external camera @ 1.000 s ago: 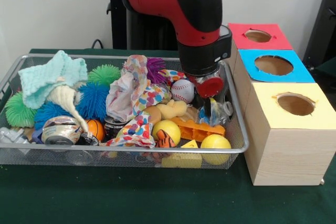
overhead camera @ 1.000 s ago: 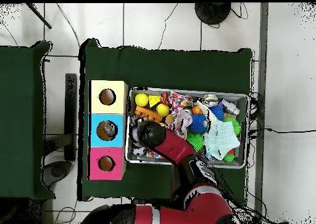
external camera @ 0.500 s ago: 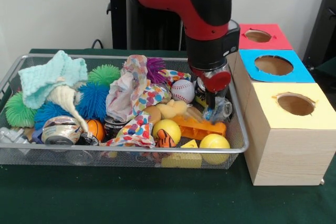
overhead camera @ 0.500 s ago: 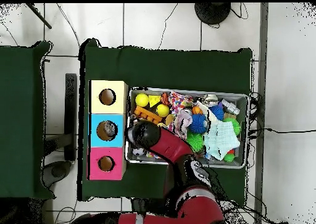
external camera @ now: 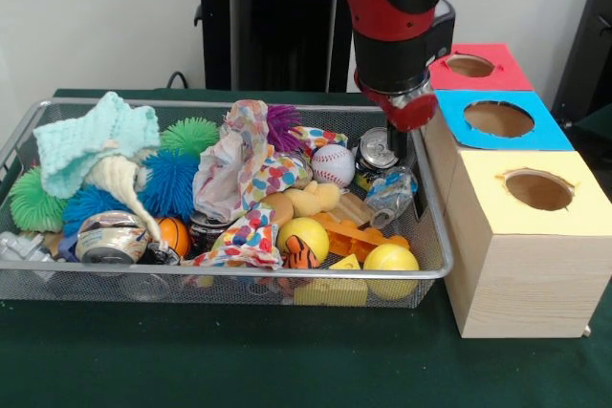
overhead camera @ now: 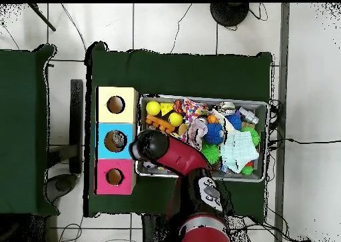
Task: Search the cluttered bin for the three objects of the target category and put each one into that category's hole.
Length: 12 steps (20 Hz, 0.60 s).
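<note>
The wire bin [external camera: 435, 269] holds a jumble of toys, cloths, balls and cans. At its right end an upright silver can [external camera: 377, 150] stands behind a crumpled plastic bottle. My gripper [external camera: 411, 164] hangs from the red wrist [external camera: 406, 107] just above and to the right of them, close to the bin's right wall and the blue box [external camera: 497, 119]. Its tips are lost against the clutter. In the overhead view the arm's head [overhead camera: 149, 146] covers the gripper, between the bin [overhead camera: 260, 105] and the blue box [overhead camera: 114, 141].
A red box [external camera: 473, 66], the blue box and a yellow box [external camera: 535, 188] stand in a row right of the bin, each with a round hole on top. Yellow balls [external camera: 392, 260], a baseball [external camera: 333, 165], spiky balls [external camera: 170, 182], cloths [external camera: 91, 140] and a crushed can [external camera: 110, 236] fill the bin.
The arm has risen and shifted right, from low over the bin's right end toward the boxes. The silver can behind the crumpled plastic bottle has come into sight.
</note>
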Motion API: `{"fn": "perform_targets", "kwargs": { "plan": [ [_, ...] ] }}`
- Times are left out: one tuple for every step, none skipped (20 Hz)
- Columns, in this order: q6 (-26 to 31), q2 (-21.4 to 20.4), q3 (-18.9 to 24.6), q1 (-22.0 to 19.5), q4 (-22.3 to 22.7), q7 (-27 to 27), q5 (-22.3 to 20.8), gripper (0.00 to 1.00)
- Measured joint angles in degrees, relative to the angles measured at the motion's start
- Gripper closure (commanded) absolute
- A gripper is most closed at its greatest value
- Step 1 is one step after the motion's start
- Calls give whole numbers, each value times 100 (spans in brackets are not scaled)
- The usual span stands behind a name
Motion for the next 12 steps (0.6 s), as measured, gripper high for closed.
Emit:
{"fn": "perform_targets", "kwargs": {
  "plan": [
    [20, -8, -6, 3, 0, 0, -5, 100],
    [124, -55, -41, 13, -7, 0, -42, 100],
    [196, -91, -70, 15, -13, 0, -72, 100],
    [234, -118, -94, 15, -17, 0, -93, 100],
    [272, -150, -131, 15, -25, 0, -118, 100],
    [288, -175, -170, 15, -37, 0, -146, 100],
    [286, -192, -272, 35, -87, 0, -221, 100],
    [285, -187, -319, 52, -116, 0, -259, 100],
    [283, -177, -389, 80, -162, 0, -321, 100],
    [244, -146, -516, 138, -260, 0, -446, 100],
    [226, -134, -552, 155, -289, 0, -483, 100],
    [136, -101, -649, 206, -381, 0, -611, 100]
  ]
}}
